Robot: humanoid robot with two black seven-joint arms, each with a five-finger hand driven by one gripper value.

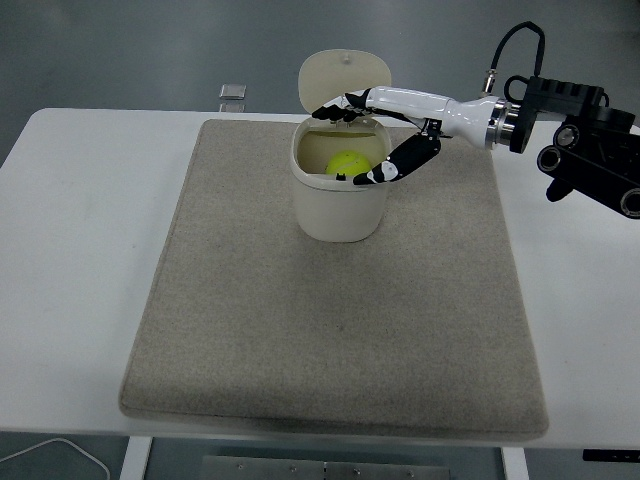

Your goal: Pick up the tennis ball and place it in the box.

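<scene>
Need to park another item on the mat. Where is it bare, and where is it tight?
The mat is bare from the box down to its near edge, and left of the box too. Tight at the back: the right hand hangs open over the box, the ball inside.

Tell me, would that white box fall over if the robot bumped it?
Probably not easily. The box looks squat, with a wide base flat on the mat. The tennis ball inside may steady it a little. Its open lid stands up at the back, so a hard knock there might tip it.
</scene>
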